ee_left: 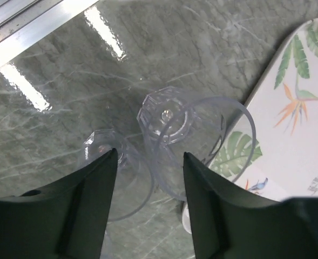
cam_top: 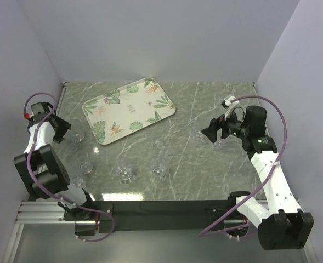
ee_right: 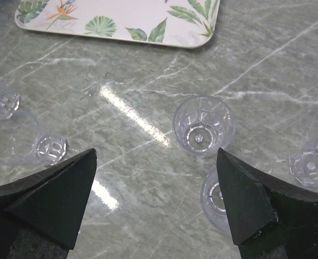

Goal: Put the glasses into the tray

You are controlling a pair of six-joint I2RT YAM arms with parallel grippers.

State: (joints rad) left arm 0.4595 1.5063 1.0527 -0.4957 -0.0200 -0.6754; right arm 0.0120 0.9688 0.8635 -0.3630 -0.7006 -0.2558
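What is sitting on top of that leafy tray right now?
Nothing: the tray shows only its printed leaves and flowers. The glasses sit on the marble table beside it. From overhead, none of its top is covered.

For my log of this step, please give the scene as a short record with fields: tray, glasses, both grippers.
tray: cream-white rectangular tray with green leaf print, on the far left part of the grey-green marble table; no glass in it
glasses: small clear round drinking glasses, about seven, on the table outside the tray
left gripper: open, over the glass beside the tray; contact unclear
right gripper: open wide, above an upright glass
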